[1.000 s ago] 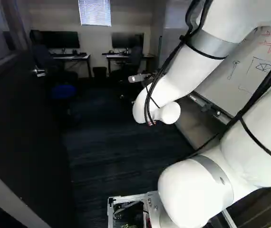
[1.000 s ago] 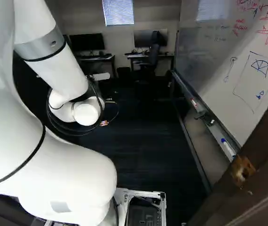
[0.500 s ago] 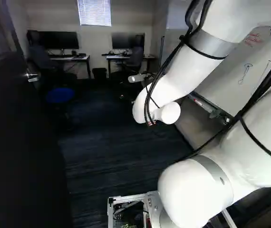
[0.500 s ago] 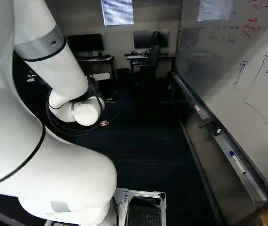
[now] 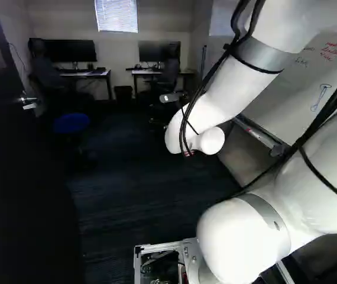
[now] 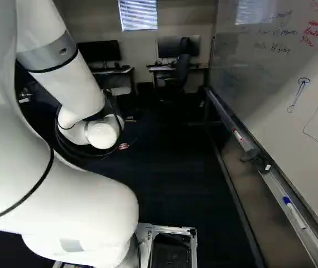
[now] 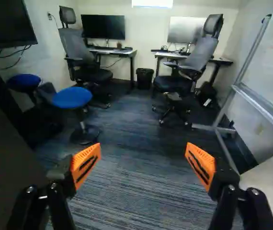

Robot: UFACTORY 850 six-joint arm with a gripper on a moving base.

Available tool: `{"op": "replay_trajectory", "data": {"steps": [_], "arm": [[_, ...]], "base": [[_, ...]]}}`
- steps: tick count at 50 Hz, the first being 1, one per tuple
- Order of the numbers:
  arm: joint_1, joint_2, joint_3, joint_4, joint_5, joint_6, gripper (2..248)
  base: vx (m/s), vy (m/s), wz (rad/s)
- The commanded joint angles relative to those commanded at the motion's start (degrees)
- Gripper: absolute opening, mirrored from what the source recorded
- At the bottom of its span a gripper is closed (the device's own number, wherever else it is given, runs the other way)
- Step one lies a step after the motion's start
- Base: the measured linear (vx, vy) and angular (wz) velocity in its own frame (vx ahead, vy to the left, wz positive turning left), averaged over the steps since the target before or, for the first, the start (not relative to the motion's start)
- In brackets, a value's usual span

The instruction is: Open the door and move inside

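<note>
Left base view: door [image 5: 26,183] at the left, dark and standing open, its long axis upright, its face running away from the base [image 5: 151,247] into the room.
Door handle [image 5: 29,103]: silver metal, a lever near the door's far edge, lying roughly level; I cannot tell which way its tip points.
Gripper [image 7: 143,148]: fingers spread wide, holding nothing; the pads [image 7: 86,164] are orange wedges with dark slots.
Base travel: the base has moved since a second ago; the worn wooden doorframe at the right of the right base view has gone from sight. Whether the door itself swung, I cannot tell.
Arm [image 5: 233,94]: smooth, white and rounded, in the same pose against its lowest joint as before.
Whiteboard [image 6: 293,67]: glossy, with red and blue drawings, above a straight metal tray [image 6: 313,240] bearing a blue-capped marker [image 6: 295,213].
Stools [image 7: 73,97]: round, blue seats.
Carpet [image 7: 136,196]: blue-grey, finely striped.
</note>
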Motion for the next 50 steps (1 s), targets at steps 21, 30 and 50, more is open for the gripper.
{"op": "replay_trajectory", "data": {"steps": [21,30,50], "arm": [[0.00,0.00,0.00,0.00,0.00,0.00,247],[0.00,0.00,0.00,0.00,0.00,0.00,247],[0.00,0.00,0.00,0.00,0.00,0.00,247]], "base": [[0.179,0.040,-0.010],[0.168,0.025,0.000],[0.182,0.035,-0.020]]}}
